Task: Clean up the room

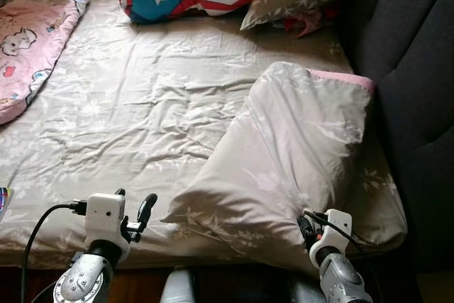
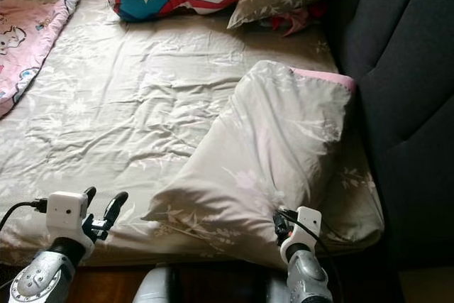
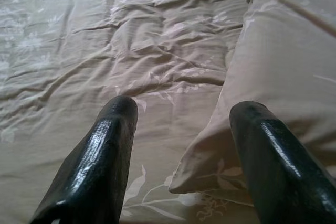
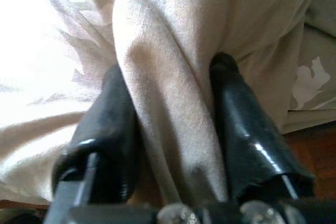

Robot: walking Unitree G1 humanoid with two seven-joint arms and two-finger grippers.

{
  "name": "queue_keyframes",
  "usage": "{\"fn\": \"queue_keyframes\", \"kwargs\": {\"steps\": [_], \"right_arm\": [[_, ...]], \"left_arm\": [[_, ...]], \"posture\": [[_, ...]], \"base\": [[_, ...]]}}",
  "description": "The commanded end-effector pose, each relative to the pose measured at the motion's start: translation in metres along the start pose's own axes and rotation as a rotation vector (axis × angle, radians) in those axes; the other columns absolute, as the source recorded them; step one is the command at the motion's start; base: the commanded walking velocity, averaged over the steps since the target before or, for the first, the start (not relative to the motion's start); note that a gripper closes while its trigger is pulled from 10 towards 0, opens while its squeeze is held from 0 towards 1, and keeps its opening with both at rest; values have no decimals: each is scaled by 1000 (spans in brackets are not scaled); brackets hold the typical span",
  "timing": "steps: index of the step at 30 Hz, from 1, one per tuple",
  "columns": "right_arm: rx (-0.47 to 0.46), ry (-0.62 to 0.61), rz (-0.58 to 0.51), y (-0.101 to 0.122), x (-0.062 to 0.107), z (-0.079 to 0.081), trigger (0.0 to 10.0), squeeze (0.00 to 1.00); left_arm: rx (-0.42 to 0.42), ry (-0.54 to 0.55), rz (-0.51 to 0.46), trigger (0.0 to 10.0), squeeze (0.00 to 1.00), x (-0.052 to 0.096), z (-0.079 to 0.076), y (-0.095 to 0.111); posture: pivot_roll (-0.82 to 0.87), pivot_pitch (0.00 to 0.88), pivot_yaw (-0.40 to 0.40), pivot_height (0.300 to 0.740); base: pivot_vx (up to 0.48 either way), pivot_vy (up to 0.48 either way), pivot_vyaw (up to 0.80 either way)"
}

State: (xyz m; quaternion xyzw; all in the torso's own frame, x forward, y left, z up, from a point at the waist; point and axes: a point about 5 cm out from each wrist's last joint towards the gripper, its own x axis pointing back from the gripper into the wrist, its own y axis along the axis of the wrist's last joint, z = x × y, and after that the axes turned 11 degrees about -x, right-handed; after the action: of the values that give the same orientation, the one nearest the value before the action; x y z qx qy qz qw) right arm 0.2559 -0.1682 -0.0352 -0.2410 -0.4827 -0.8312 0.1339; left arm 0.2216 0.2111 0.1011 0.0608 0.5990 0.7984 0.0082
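The big beige floral-print pillow (image 1: 284, 161) lies slanted on the near right of the bed, one corner propped toward the dark upholstered headboard (image 1: 411, 69), a pink edge showing at its far end. It looks light, soft and floppy — likely to sag and fold when lifted, so a bunched pinch near a corner or seam should hold better than the smooth middle. The right gripper (image 4: 173, 124) is open around a thick fold of the pillow's near edge, cloth lying loose between both fingers. The left gripper (image 3: 184, 156) hovers spread wide over the rumpled beige floral bedsheet (image 1: 142, 104), just beside the pillow's near left corner — a fair second hold. I see no containers here.
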Motion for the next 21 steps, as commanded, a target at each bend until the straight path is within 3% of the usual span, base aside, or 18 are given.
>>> {"fn": "queue_keyframes", "kwargs": {"steps": [1,13,18,21], "right_arm": [[-25,-67,116,-31,11,-13,0,0],[3,-77,102,-22,9,-16,0,0],[19,-126,72,-11,7,-25,0,0],[33,-208,11,7,7,-41,0,0]], "left_arm": [[-19,2,27,10000,0,3,0,-8],[43,19,50,10000,0,-18,-13,-27],[56,58,33,10000,0,-32,-7,-27],[64,80,32,10000,0,-38,-3,-30]], "posture": [[135,201,50,666],[86,90,22,666],[65,54,4,666],[49,36,4,666]], "base": [[0,0,0],[0,0,0],[0,0,0],[0,0,0]]}}
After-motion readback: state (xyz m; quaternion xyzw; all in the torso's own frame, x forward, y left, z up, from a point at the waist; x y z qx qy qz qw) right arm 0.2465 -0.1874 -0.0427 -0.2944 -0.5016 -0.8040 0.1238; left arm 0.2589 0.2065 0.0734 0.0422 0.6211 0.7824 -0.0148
